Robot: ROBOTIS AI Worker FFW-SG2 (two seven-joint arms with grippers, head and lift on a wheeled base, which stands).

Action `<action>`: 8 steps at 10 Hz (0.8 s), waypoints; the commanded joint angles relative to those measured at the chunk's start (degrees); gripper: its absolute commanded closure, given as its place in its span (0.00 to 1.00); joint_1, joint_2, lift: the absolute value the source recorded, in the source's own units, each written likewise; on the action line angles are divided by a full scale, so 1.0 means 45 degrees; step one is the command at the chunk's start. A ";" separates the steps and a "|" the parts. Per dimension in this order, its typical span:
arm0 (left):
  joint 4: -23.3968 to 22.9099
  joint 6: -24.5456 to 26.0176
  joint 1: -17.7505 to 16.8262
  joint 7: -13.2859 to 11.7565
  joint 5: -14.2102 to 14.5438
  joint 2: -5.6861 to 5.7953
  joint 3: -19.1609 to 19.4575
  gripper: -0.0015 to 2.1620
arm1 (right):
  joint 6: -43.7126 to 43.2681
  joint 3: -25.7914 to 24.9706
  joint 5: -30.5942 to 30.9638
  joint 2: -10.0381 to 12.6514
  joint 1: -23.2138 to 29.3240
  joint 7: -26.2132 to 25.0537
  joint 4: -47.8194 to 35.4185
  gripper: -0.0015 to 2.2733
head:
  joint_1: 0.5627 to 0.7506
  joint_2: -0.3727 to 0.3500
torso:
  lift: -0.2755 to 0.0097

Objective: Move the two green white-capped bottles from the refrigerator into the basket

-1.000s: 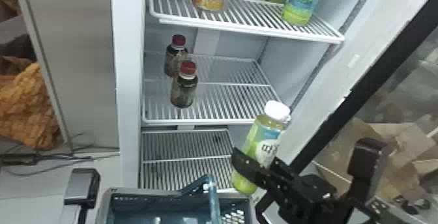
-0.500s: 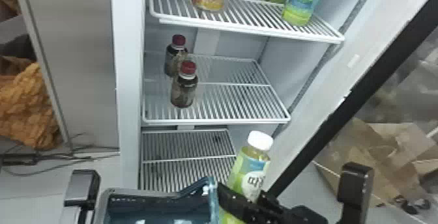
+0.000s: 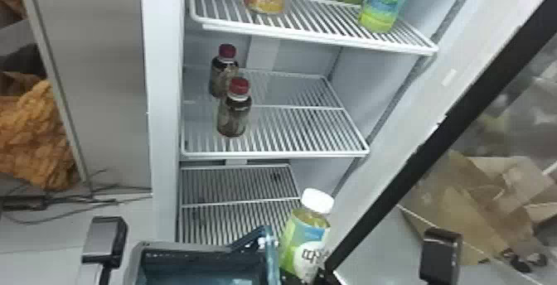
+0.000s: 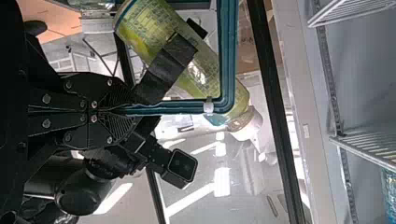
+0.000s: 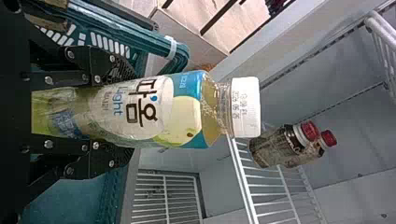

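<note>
At two o'clock from the teal plastic basket (image 3: pixel 186 247), the green white-capped bottle (image 3: pixel 306 232) is being pinched by the black right gripper (image 5: pixel 130 112); clearance over the looped handle (image 3: pixel 271 259), being clamped by the left gripper (image 4: pixel 133 110), is being required.

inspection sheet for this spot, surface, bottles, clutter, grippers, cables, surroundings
Surface: white wire shelves inside the refrigerator
Job's things: one green white-capped bottle, tilted, at the right side of the basket
Clutter: two red-capped dark bottles on the middle shelf, more bottles on the upper shelf
Grippers: right gripper holds the green bottle; left gripper is closed on the basket handle
Cables: dark cables on the floor, left of the refrigerator
Surroundings: refrigerator door open, cardboard beyond it, orange cloth far left
</note>
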 commanded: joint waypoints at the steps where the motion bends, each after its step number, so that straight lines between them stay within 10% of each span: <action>1: 0.0025 0.0071 -0.0001 -0.0001 -0.0001 -0.0019 0.0015 0.52 | 0.0146 -0.0055 -0.0036 0.0035 0.0170 0.0001 -0.0058 0.38 | 0.70 0.03 | 0.04; 8: -0.0007 0.0071 0.0061 -0.0001 -0.0001 -0.0019 0.0066 0.52 | -0.1323 -0.0435 0.0599 0.0231 0.0045 0.0548 0.0161 0.10 | 0.70 0.03 | 0.04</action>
